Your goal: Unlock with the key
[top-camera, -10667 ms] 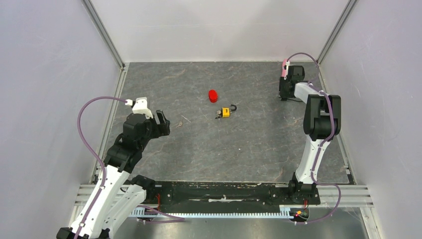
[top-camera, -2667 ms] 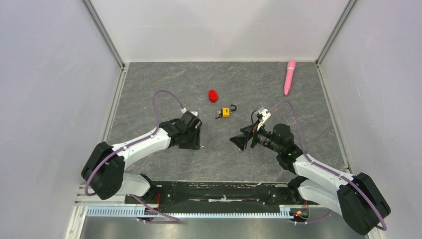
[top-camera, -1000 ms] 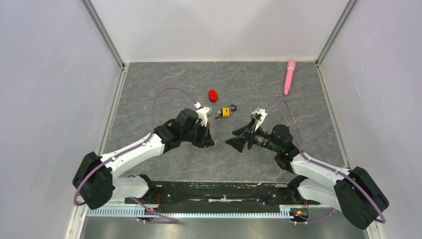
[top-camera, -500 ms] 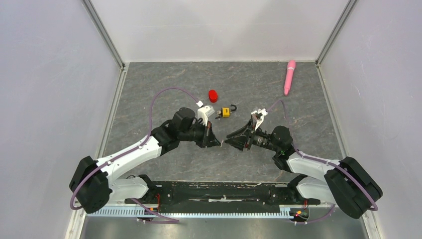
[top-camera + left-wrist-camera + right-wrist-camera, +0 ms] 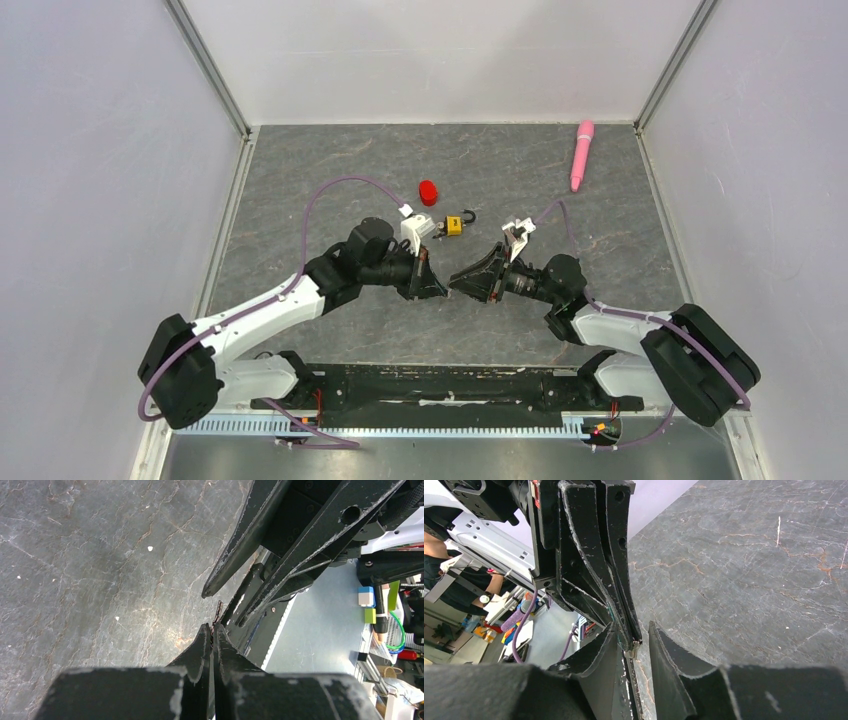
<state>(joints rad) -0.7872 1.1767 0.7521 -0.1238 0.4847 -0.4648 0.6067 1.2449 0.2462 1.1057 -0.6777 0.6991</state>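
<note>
Left gripper (image 5: 212, 630) is clamped on the key (image 5: 218, 613), held aloft near the yellow padlock (image 5: 454, 225), the right gripper (image 5: 633, 630) parted around its protruding end; we judge it light, stiff, slippery, best pinched across its flat faces.

Your left pincer (image 5: 440, 290) and right pincer (image 5: 456, 283) meet tip to tip near the middle of the bench (image 5: 320, 170), just nearer you than the yellow padlock (image 5: 454, 226). A red cap (image 5: 428, 192) sits beyond it, and a pink stick (image 5: 580, 156) lies far right.
</note>
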